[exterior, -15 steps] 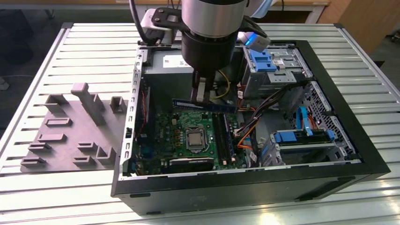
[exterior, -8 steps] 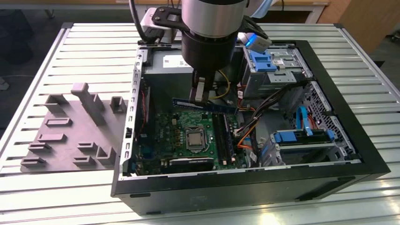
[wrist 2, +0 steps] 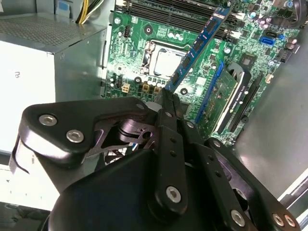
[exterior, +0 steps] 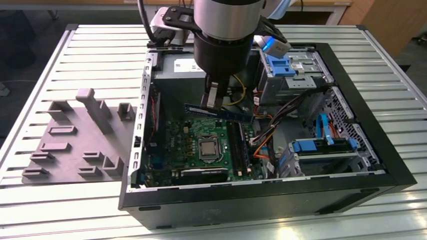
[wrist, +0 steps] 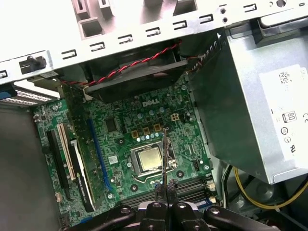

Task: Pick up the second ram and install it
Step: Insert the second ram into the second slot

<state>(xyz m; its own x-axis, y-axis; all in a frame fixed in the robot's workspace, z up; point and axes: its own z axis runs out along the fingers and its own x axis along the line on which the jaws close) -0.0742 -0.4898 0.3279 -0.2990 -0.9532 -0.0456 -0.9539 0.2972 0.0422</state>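
The pincer (exterior: 212, 101) is pressed onto the second ram (exterior: 233, 114), pinching its 2 flat faces and holding it clear above the green motherboard (exterior: 183, 136), at the centre of the exterior view. I judge it light, stiff and fragile (thin board, black chips): grip the faces, spare the contact edge.

Open computer case (exterior: 267, 199) beside grey fixture (exterior: 70, 146)

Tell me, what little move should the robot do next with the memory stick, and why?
Probably turn the memory stick to line up with the black slots. The gripper holds it in the air above the green board, lying across the slots.
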